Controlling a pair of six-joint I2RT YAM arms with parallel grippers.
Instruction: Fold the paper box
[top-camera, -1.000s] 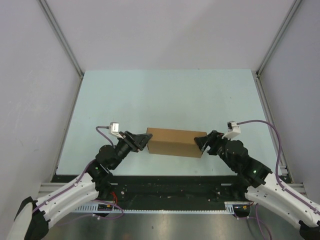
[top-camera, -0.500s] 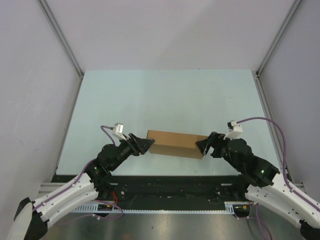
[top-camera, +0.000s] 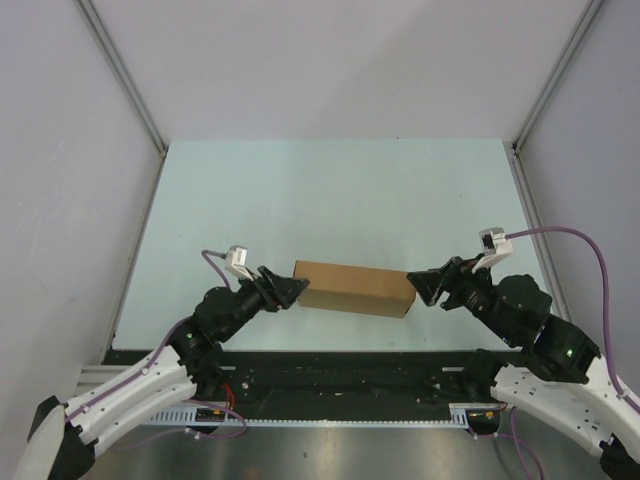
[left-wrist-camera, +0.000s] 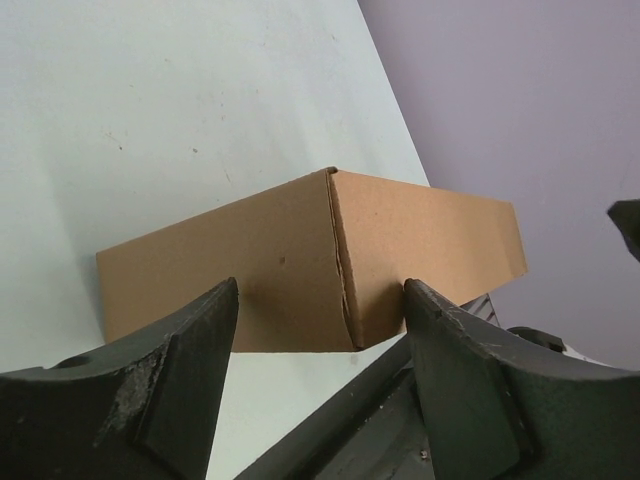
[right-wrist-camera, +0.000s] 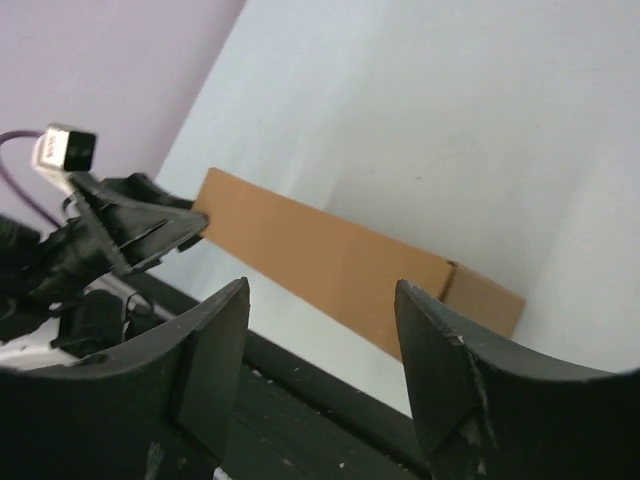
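The paper box (top-camera: 352, 288) is a closed, plain brown rectangular box lying flat on the table, near the front edge. My left gripper (top-camera: 298, 289) is at its left end, open. In the left wrist view the box's near corner (left-wrist-camera: 335, 260) shows just beyond my spread fingertips (left-wrist-camera: 320, 300), with nothing clamped. My right gripper (top-camera: 414, 285) is just off the box's right end, open. In the right wrist view the box (right-wrist-camera: 330, 265) lies ahead of my parted fingers (right-wrist-camera: 322, 290), clearly apart from them.
The pale green table (top-camera: 330, 190) is enclosed by purple walls with metal posts on the left and right. A black rail (top-camera: 330, 365) runs along the near edge, close to the box. The left gripper (right-wrist-camera: 150, 225) shows in the right wrist view.
My right gripper has risen from beside the box's right end and shifted slightly to the right, the arm swinging outward. My left gripper has opened a little wider at the left end.
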